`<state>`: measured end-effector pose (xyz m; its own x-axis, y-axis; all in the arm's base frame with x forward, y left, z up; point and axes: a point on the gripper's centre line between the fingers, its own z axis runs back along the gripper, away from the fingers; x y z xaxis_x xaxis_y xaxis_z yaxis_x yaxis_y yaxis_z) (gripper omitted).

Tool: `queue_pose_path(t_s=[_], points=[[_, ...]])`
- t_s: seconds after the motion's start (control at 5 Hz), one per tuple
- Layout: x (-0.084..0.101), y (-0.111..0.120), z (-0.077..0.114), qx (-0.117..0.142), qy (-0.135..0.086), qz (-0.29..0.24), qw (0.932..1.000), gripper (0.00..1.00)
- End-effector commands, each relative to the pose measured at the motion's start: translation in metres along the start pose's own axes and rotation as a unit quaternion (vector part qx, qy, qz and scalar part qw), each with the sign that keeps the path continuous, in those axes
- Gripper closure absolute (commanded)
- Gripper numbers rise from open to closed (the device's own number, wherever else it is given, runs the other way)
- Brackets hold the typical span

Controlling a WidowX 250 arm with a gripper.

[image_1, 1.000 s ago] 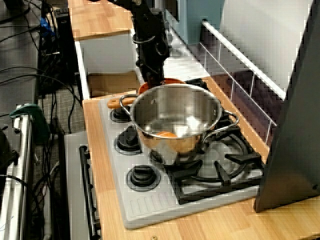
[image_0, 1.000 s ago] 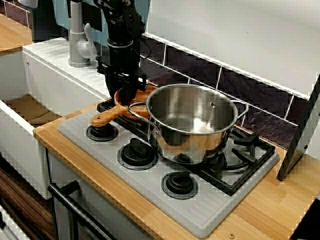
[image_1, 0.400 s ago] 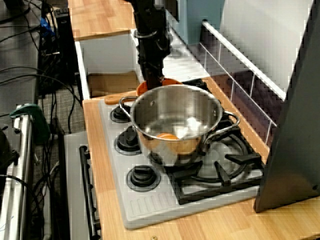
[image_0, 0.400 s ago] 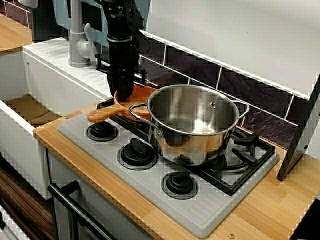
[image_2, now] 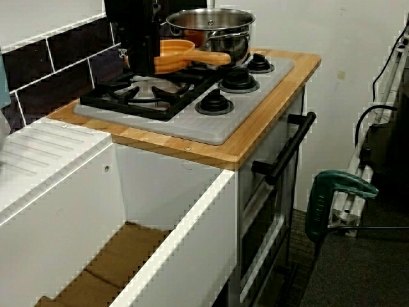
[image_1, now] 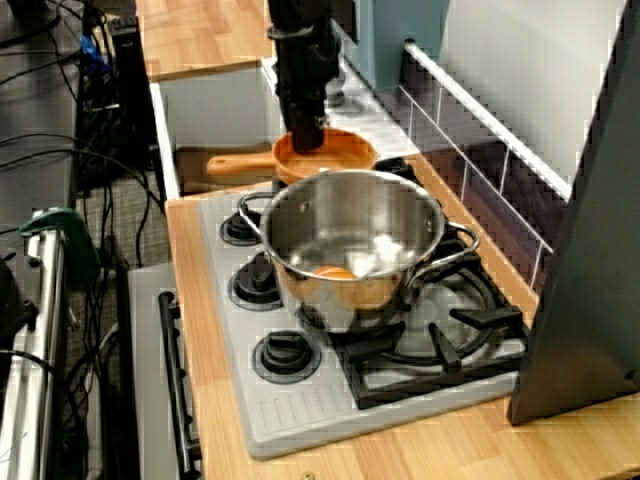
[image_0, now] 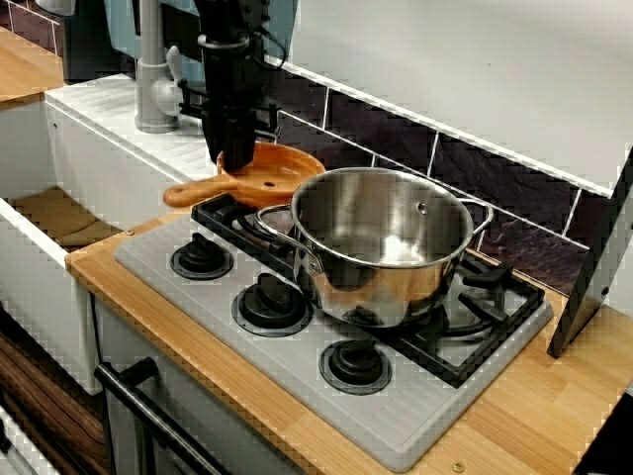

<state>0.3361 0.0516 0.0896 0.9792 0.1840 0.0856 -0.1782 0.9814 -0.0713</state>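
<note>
Where the black arm comes down at the sink end of the stove, the gripper [image_0: 235,158] is pressed together on the rim of the orange pan [image_0: 277,176], pinching it close to where the handle [image_0: 193,193] joins the bowl; the pan hangs roughly level in the air, clear of the black grate [image_0: 475,327] below it, with its handle pointing out toward the front edge of the counter; in the view along the stove the gripper [image_1: 305,140] stands upright over the pan [image_1: 335,155], which sits behind and just beside the steel pot [image_1: 350,240]; whether pan and pot touch cannot be told; the pot stands on the grate, open-topped, its two loop handles out to the sides; in the low view from the sink the pan [image_2: 185,56] floats above the burner, below the height of the pot's rim; three black knobs [image_0: 269,302] line the grey stove top [image_0: 247,381]; a grey tap [image_0: 153,84] rises behind the arm, beside the white sink [image_0: 40,287]; dark tiles [image_0: 396,139] back the wooden counter [image_0: 534,416].
</note>
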Motion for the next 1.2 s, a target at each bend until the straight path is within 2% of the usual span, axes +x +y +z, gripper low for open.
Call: queue_pose_path(t_s=[0.0,0.4,0.6,1.0], points=[[0.000,-0.004,0.046,-0.004,-0.046,-0.018,0.9988,1.00],[-0.002,-0.012,0.075,0.018,-0.073,-0.031,0.9967,1.00],[-0.004,-0.019,0.086,0.046,-0.114,-0.022,0.9921,1.00],[-0.002,-0.027,0.105,0.102,-0.181,-0.009,0.9782,1.00]])
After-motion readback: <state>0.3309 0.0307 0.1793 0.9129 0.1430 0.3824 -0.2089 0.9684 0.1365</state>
